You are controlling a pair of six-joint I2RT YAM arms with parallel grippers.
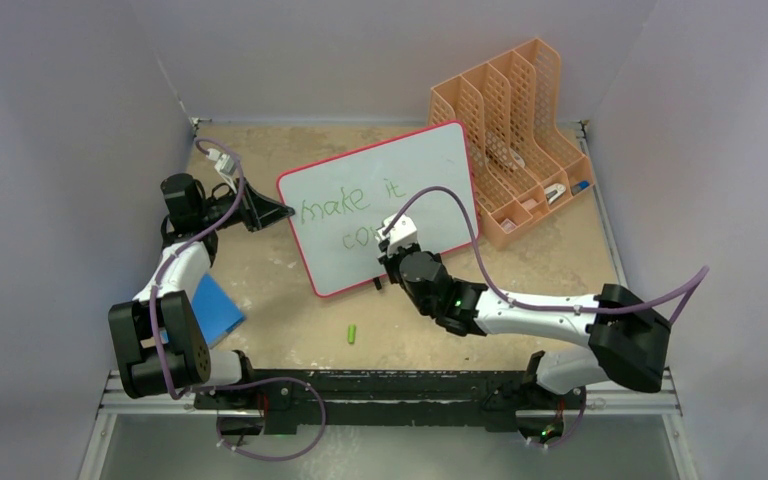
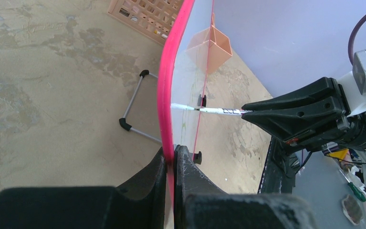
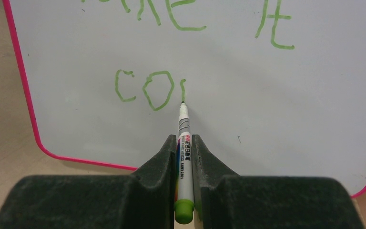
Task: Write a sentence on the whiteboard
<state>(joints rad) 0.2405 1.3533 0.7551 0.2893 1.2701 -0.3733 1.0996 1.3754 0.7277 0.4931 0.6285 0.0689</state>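
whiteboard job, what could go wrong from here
1. The left end effector pinches the whiteboard only at one edge; a push from the marker could swing the board off line.
2. The marker sits in a narrow pinch of the right end effector; it might slide back and the stroke after "co" could fade.
3. The green cap lies loose near the right arm and may get knocked.

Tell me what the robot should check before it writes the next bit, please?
1. Left fingers clamped on the edge of the flat white pink-rimmed whiteboard: ok.
2. Right fingers gripping the thin white green-ended marker pen: ok.
3. Pen tip touching the board: ok.
4. Green handwritten sentence finished: not ok, the second line reads only "co" plus one stroke.
5. Ink remaining in the pen: cannot tell.
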